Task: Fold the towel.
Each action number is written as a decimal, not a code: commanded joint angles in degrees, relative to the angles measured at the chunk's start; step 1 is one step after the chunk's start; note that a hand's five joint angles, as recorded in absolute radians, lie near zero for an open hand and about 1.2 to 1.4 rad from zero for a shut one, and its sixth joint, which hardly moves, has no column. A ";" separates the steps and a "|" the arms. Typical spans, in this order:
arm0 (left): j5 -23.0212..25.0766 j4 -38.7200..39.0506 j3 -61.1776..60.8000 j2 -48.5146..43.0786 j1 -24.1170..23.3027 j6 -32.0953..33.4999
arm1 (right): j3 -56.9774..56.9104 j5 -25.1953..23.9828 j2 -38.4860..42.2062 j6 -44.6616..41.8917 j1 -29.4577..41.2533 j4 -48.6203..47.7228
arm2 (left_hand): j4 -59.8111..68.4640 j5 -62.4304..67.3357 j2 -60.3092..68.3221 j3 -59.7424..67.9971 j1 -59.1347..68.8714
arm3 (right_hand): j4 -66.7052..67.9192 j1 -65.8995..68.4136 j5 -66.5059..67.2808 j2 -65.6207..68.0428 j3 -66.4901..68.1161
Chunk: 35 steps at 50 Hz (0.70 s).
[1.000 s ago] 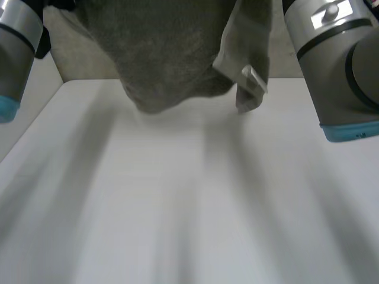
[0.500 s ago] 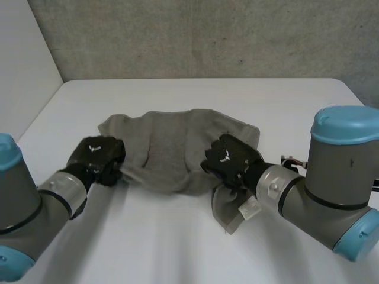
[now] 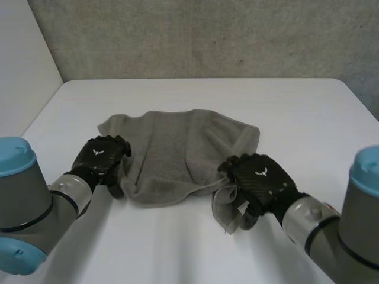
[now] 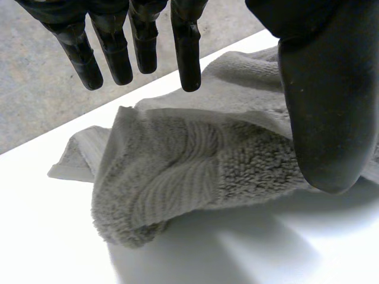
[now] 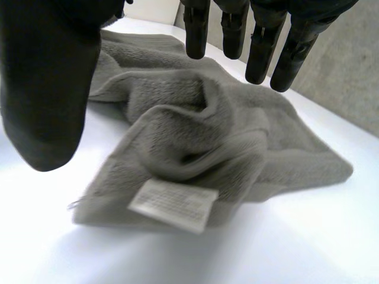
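Note:
A grey towel (image 3: 174,151) lies rumpled on the white table (image 3: 195,248), its near edge bunched. My left hand (image 3: 100,158) rests at the towel's near-left corner, with fingers (image 4: 187,50) straight and thumb (image 4: 323,100) spread above the cloth (image 4: 177,177), gripping nothing. My right hand (image 3: 259,180) sits at the near-right corner, where a flap with a white label (image 5: 174,204) sticks out. Its fingers (image 5: 260,41) and thumb (image 5: 47,89) stand apart over the towel (image 5: 201,130) and hold nothing.
A grey wall (image 3: 207,35) stands behind the table's far edge, and a white wall (image 3: 23,71) runs along the left side. Bare table lies in front of the towel and to its right.
The towel, earlier held up in the air, came down onto the table. Both hands have let go of it, opened, and drawn back a little toward the near edge.

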 commanded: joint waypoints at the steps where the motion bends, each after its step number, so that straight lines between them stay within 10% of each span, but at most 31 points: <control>1: 0.50 0.41 -0.58 0.13 3.02 0.06 | 6.15 0.40 -3.79 1.29 -1.17 -0.71 | -3.01 -0.95 -2.52 -2.76 -2.72 | 8.33 8.15 8.43 8.45 8.47; 35: 0.41 0.85 -0.75 -1.45 4.17 0.06 | 11.69 -1.97 0.52 -0.46 -0.20 -7.65 | -2.67 -0.61 -2.18 -2.42 -2.37 | 14.89 14.71 14.99 15.01 15.03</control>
